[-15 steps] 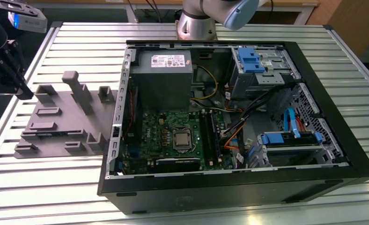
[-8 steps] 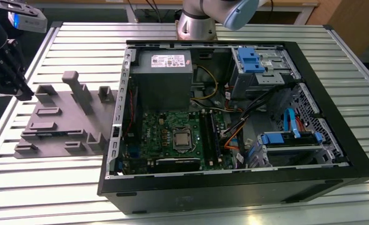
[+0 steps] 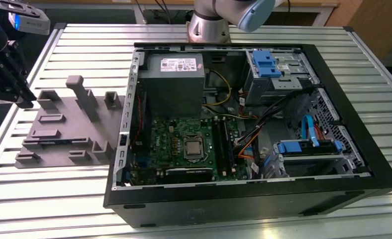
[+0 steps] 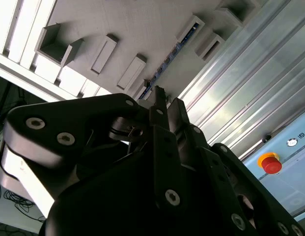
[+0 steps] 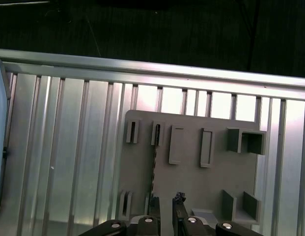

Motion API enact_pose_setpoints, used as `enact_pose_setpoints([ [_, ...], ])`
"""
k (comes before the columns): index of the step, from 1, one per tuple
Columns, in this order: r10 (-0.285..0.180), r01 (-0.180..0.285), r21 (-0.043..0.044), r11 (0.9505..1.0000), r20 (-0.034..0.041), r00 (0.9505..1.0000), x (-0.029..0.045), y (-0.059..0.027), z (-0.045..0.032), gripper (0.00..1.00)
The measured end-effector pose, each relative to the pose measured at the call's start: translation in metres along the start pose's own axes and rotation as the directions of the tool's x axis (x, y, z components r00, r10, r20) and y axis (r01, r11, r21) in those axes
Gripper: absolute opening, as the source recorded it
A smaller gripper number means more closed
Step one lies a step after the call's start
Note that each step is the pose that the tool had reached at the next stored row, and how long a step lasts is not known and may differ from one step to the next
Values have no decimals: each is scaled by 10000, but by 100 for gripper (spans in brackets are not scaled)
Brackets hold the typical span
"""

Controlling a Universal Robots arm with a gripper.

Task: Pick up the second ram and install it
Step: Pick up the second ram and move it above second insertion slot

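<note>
Hovering over the grey holder (image 5: pixel 191 187), gripper (image 5: pixel 167 199) narrowly parted, aligning with the second ram (image 5: pixel 153 167), standing edgewise there, seemingly for easy pinching.

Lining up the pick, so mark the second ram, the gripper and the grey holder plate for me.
second ram (image 5: pixel 154 162), first wrist view, middle of its thin edge.
gripper (image 5: pixel 166 197), first wrist view, midway between its fingertips.
grey holder plate (image 5: pixel 191 184), first wrist view, bare surface between pockets.
</note>
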State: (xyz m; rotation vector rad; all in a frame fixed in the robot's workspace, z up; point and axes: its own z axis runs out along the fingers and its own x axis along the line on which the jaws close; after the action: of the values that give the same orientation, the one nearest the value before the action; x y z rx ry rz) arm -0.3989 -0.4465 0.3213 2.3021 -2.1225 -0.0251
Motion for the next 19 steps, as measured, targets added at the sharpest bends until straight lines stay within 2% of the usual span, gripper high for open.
enact_pose_setpoints([
  [19,132,-132,1,9999,3,9999,-1,7,9,25],
])
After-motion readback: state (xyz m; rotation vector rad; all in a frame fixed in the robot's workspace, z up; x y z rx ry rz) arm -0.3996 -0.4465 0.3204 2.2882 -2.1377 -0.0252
